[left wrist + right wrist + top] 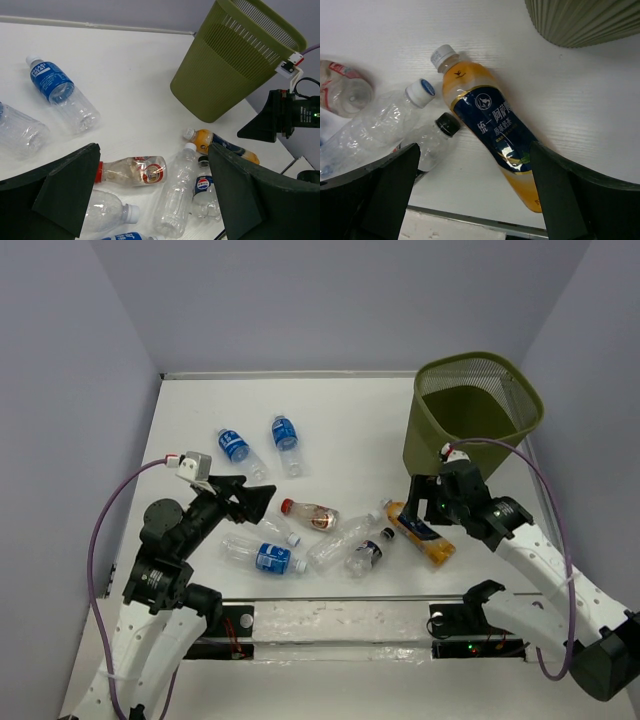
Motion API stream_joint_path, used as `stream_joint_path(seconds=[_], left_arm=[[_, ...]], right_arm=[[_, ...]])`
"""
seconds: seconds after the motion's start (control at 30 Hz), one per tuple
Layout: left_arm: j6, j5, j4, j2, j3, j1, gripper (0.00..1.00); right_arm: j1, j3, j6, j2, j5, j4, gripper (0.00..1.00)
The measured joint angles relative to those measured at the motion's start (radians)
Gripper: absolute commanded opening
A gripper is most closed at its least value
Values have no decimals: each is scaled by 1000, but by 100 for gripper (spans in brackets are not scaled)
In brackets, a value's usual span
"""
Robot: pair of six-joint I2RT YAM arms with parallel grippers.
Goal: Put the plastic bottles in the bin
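The olive-green mesh bin (478, 410) stands at the back right; it also shows in the left wrist view (235, 65). Several plastic bottles lie on the white table. Two blue-labelled bottles (234, 448) (287, 440) lie at the back. A red-capped bottle (310, 515), a label-less clear bottle (340, 540), a black-capped bottle (366, 555) and another blue-labelled bottle (265, 557) lie in the middle. The orange bottle (422, 533) (492, 130) lies under my right gripper (425, 502) (475, 195), which is open and empty above it. My left gripper (255, 502) (152, 195) is open and empty, up to the left of the red-capped bottle (132, 171).
A small clear bottle with a white cap (275, 530) lies beside the front blue-labelled one. The table's front edge (350, 600) runs just in front of the middle cluster. Grey walls close the table at the left, back and right.
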Motion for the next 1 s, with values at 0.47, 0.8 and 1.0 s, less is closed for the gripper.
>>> stream_joint_path(seconds=[0.47,0.8,1.0], left_arm=[[-4,-36,-10,2,0,-21,99],[-6,-53,-16,-22,0,-41,99],[-9,-57,-17,-22,0,-47,99]], right_arm=[[27,6,42,211,72,-81,100],[98,4,106,335,88,-93,93],[109,-5,143,373,116,-92,82]])
